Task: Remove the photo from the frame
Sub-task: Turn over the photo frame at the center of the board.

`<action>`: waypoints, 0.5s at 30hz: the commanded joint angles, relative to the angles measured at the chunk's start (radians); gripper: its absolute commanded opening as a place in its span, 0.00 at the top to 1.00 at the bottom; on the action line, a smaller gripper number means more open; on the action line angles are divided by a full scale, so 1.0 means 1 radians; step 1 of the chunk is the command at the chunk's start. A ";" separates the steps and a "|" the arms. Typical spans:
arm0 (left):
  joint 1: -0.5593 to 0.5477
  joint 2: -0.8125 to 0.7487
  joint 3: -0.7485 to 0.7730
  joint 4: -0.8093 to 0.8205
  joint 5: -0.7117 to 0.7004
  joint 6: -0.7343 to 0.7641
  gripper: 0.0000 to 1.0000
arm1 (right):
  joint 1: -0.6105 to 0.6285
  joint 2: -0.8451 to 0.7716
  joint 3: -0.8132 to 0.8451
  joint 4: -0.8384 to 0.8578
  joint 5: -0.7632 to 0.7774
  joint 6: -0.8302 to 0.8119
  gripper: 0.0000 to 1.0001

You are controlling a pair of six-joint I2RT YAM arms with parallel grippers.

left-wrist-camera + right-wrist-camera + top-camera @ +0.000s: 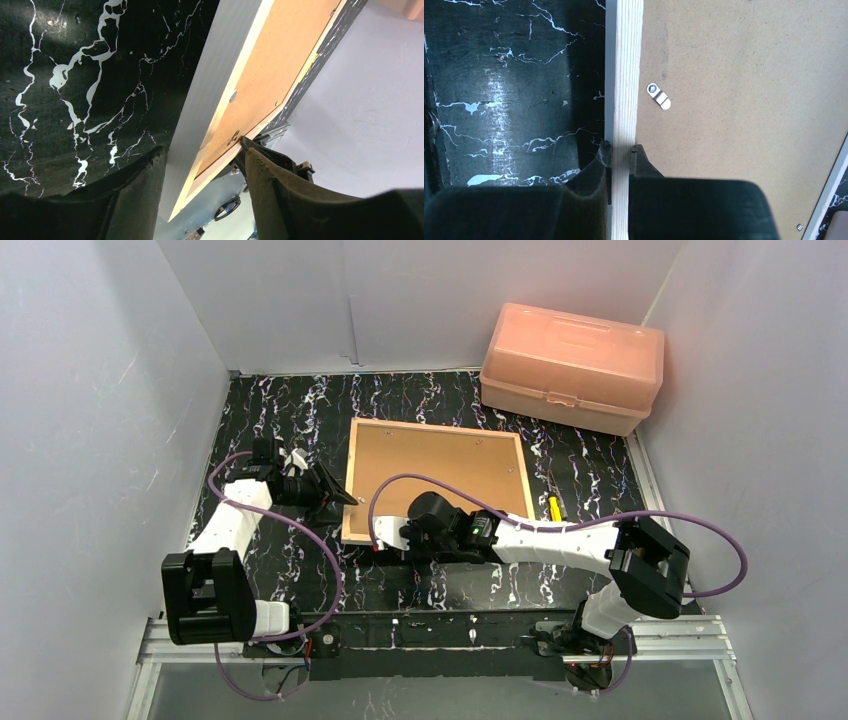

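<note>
The black marbled table [300, 420] is carrying the whole job. The frame [436, 425] is lying on it face down near the middle, with the light wood rails upward, which is putting the back within reach of both arms. The brown backing board [440, 475] is filling the opening, so the photo is not showing in any view. In my judgement it is sitting beneath that board, inside the frame. The pink plastic box [572, 365] is standing closed at the far right, well apart from the work. The right gripper [620, 150] is pinching the near wood rail, one finger on the outer side and one on the board side, with its jaws drawn together on it. I am reading this as an anchor, steadying the frame while the other arm works. The left gripper [202, 147] is straddling the near left corner with its fingers spread wide. One finger is beside the white outer face and the other tip is outside the near rail, clear of the board. A metal clip [659, 96] is sitting on the board just beside the rail, so the board is probably not yet free. A small yellow object [553, 508] is lying just beside the right rail.
</note>
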 commanded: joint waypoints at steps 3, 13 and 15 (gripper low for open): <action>-0.003 0.021 -0.008 -0.030 0.003 0.019 0.26 | 0.006 -0.069 0.111 0.202 0.022 -0.064 0.99; -0.001 0.035 -0.007 -0.047 -0.018 0.017 0.28 | 0.007 -0.067 0.114 0.199 0.013 -0.063 0.99; 0.000 0.023 -0.008 -0.013 0.020 -0.001 0.39 | 0.006 -0.065 0.116 0.198 0.010 -0.060 0.99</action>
